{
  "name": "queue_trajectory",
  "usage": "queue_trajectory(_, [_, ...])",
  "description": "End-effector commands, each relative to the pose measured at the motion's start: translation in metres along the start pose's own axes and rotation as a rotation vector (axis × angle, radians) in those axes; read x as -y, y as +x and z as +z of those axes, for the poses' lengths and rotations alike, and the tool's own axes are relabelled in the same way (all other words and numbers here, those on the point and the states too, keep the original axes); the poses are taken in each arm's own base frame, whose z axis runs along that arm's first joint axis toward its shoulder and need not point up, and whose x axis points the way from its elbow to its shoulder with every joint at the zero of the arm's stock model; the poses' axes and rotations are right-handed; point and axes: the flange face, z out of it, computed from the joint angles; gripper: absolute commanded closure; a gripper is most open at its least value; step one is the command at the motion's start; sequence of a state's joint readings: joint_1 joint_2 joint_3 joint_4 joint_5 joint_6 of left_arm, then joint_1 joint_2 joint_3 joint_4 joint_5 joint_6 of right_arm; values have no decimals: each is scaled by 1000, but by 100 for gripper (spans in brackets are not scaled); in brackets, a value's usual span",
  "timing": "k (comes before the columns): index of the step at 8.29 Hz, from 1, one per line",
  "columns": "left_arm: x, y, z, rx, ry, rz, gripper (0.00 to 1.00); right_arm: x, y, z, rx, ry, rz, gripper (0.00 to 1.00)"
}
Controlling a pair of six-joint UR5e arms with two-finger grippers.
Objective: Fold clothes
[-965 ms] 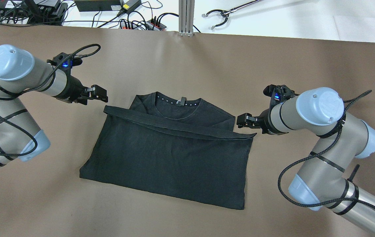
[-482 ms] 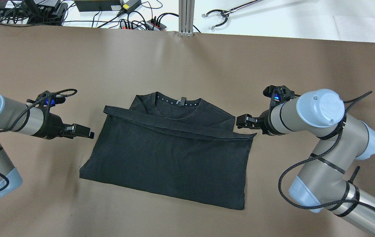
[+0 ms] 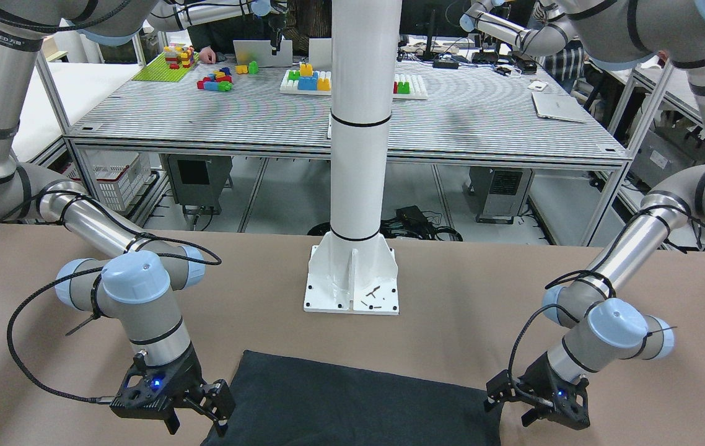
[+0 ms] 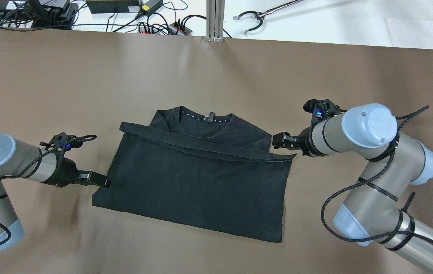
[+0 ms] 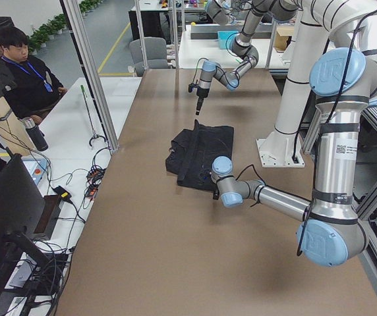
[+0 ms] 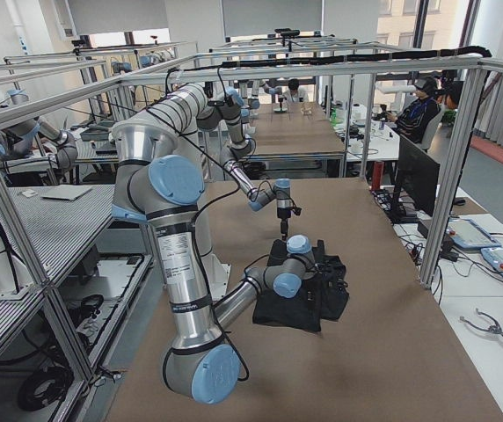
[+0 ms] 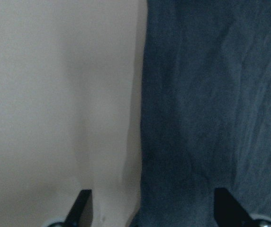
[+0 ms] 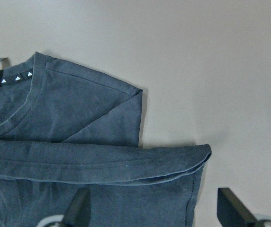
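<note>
Okay, left fingers [image 7: 82, 206] apart astride the edge of the black T-shirt [image 4: 197, 179] at eight o'clock, right fingers [image 8: 230, 203] apart at two o'clock: pinch all layers, lift together.

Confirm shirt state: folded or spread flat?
Partly folded. The hem lies doubled up across the black shirt, just below the collar, which shows uncovered.

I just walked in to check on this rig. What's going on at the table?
Two robot arms are folding a black shirt on the brown table. Its lower part is already folded up to just below the collar. The left gripper is open, its jaws either side of the shirt's left edge. The right gripper is open beside the folded hem's right end, holding nothing.
</note>
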State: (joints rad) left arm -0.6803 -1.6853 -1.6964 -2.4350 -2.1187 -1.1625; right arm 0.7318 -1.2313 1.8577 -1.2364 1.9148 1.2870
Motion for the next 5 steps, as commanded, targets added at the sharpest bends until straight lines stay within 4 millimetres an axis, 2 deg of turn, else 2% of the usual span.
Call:
queue_trajectory(1, [-16, 4, 15, 6, -18, 17, 32, 0, -1, 0, 1, 1, 0, 6])
queue_trajectory(2, [-17, 4, 16, 6, -19, 17, 46, 0, 0, 0, -1, 0, -1, 6])
queue_trajectory(5, [-23, 7, 20, 3, -33, 23, 46, 0, 0, 1, -1, 0, -3, 6])
